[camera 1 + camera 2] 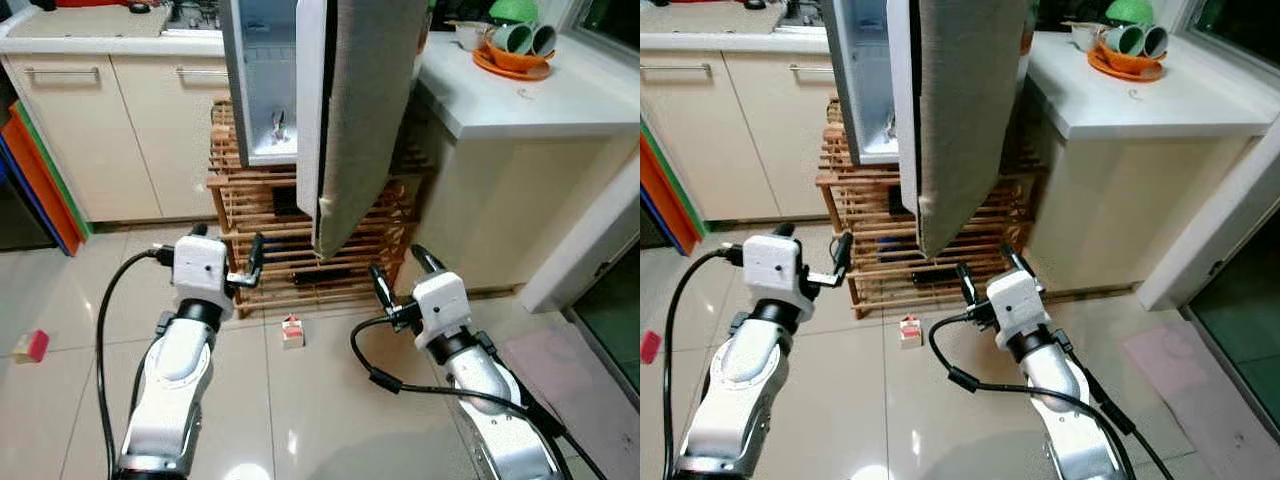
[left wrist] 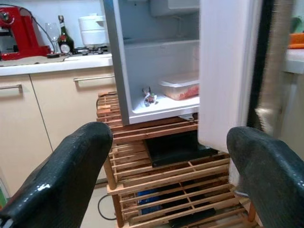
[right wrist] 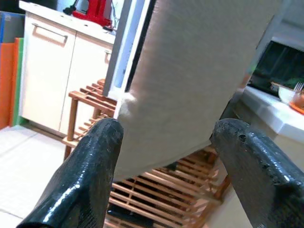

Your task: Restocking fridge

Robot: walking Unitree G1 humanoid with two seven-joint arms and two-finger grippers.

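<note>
The small red-and-white carton (image 1: pixel 292 331) is lying on the tiled floor (image 1: pixel 330 420), judged light and crushable, best gripped across its flat sides. Both the left gripper (image 1: pixel 245 268) and right gripper (image 1: pixel 402 272) are being held apart and empty before the open silver mini fridge (image 1: pixel 262 90).

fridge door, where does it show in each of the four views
Left eye view: the open fridge door hangs top centre, edge-on, above the right gripper.
Right eye view: same door, shifted a little left.
Left wrist view: its white inner face stands right of the fridge cavity.
Right wrist view: its grey outer face lies beyond the open jaws.
Shared landmark: the wooden slatted rack under the fridge.
</note>
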